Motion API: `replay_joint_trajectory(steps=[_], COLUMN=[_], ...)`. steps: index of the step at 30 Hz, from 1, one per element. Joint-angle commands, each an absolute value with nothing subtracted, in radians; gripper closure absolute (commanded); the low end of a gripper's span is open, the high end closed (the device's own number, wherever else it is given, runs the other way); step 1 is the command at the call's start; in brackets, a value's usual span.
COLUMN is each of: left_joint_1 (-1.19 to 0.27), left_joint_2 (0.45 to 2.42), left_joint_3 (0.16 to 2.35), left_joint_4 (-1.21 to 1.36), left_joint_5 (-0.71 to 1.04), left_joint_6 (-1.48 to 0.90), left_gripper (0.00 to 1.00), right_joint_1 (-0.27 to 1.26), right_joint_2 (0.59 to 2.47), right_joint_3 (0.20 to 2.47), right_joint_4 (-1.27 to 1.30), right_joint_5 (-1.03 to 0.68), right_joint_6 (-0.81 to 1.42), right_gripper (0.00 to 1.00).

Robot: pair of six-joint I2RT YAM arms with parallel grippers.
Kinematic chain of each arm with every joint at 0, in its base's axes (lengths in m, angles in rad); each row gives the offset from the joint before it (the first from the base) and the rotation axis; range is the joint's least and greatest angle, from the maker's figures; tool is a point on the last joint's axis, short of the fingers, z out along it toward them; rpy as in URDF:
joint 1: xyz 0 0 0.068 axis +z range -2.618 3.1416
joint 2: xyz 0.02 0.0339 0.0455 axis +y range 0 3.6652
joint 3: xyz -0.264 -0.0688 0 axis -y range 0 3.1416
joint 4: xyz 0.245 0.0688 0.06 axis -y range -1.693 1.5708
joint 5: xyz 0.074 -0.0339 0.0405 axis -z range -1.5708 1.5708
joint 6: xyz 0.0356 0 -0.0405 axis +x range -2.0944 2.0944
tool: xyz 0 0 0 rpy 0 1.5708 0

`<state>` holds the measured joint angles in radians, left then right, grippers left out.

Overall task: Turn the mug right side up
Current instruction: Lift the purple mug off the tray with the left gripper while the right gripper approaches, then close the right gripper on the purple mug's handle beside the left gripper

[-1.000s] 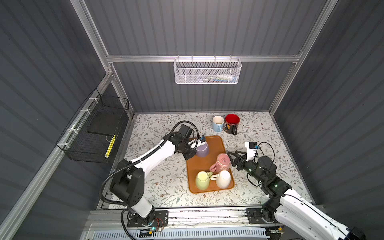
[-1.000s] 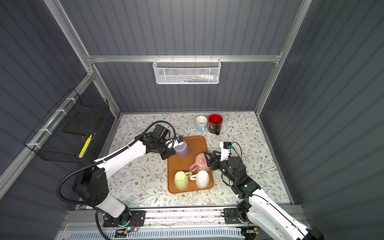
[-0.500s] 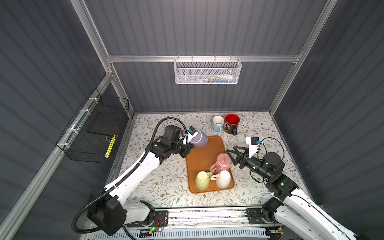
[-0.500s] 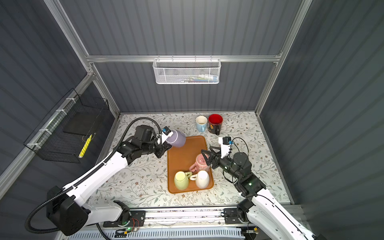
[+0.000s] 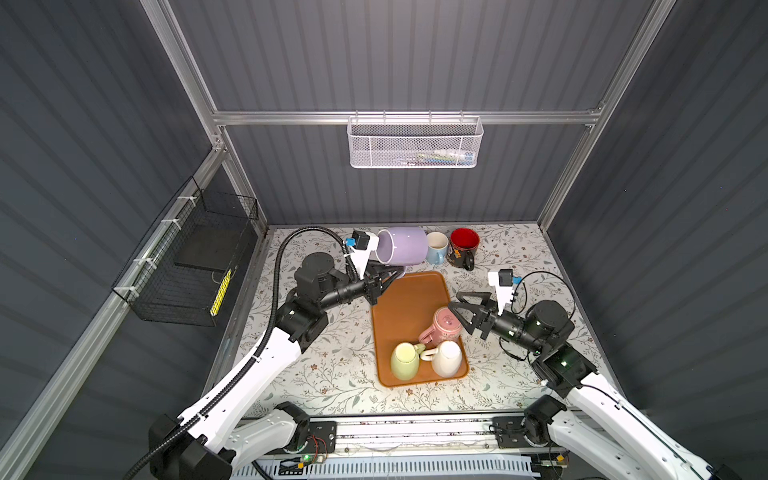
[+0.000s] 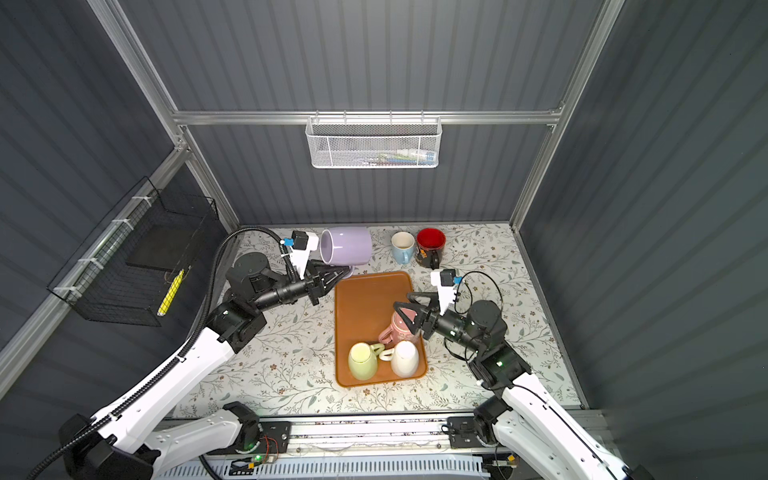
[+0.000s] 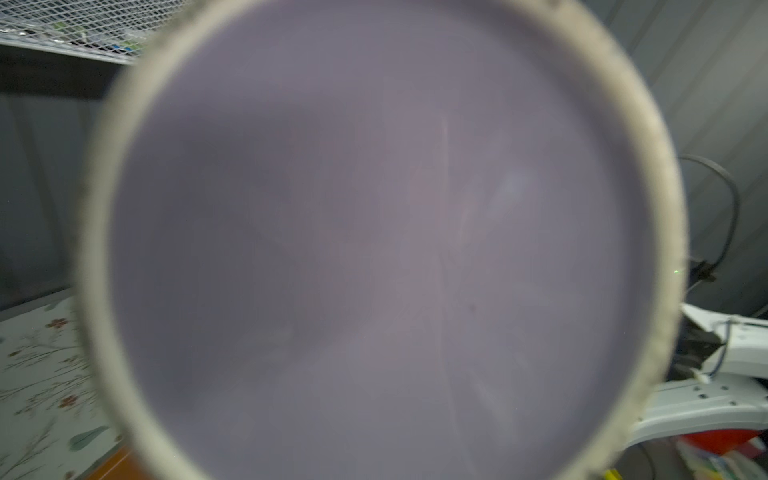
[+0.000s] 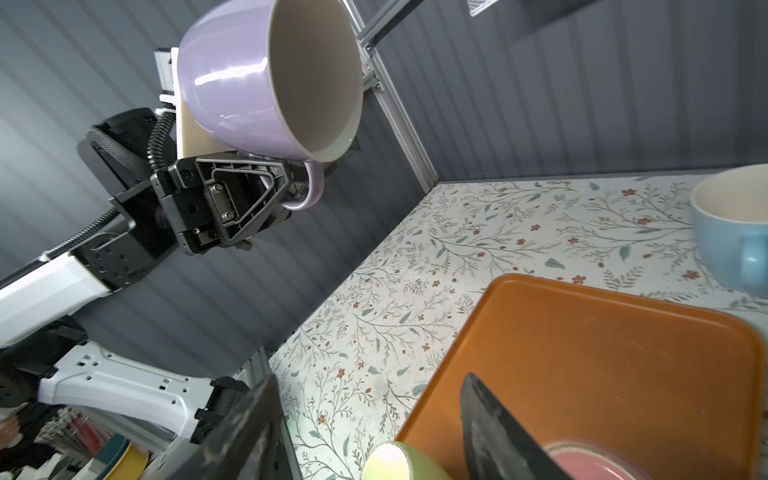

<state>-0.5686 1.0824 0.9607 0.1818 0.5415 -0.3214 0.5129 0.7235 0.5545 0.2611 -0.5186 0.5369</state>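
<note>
STEP: mid-turn | left gripper [image 5: 390, 276] clamped on handle of lilac mug [image 5: 404, 246], mug aloft on its side above the tray [image 5: 409, 297] far-left corner | right gripper [image 5: 454, 300] open (idle) | REMAINING: finish rotation, set down upright

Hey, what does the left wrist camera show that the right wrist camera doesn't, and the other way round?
Left wrist only: the purple mug's base up close, plus the white wire basket. Right wrist only: the left end effector gripping that mug's handle, its open mouth, the orange tray, the blue mug. Both: the purple mug and the flowered table.
</note>
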Motion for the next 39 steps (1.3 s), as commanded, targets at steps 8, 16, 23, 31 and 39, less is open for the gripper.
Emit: replay_joint_trajectory(steps=[8,16,23,31,39], left_joint_1=[-0.566,-0.566,-0.566,-0.566,-0.566], left_joint_2=[1.135,1.207,1.286,1.340,1.384], left_joint_3=[0.900,0.908,0.921,0.937,0.959], left_joint_4=[0.836,0.989,1.109,1.157,1.212], left_joint_5=[0.662,0.678,0.684,0.693,0.704], left_joint_6=[-0.693,-0.771,-0.824,-0.841,-0.881], left_gripper=[1.00,1.00,1.00,1.00,1.00], right_joint_1=[0.510,0.496,0.477,0.457,0.418], right_joint_2=[0.869,1.032,1.139,1.232,1.313], right_joint_3=[0.689,0.787,0.883,0.945,0.961], right_joint_4=[0.486,0.654,0.661,0.743,0.926], right_joint_5=[-0.682,-0.780,-0.822,-0.869,-0.915], right_joint_6=[0.582,0.650,0.647,0.703,0.841], right_gripper=[0.28,0.33,0.48,0.60,0.62])
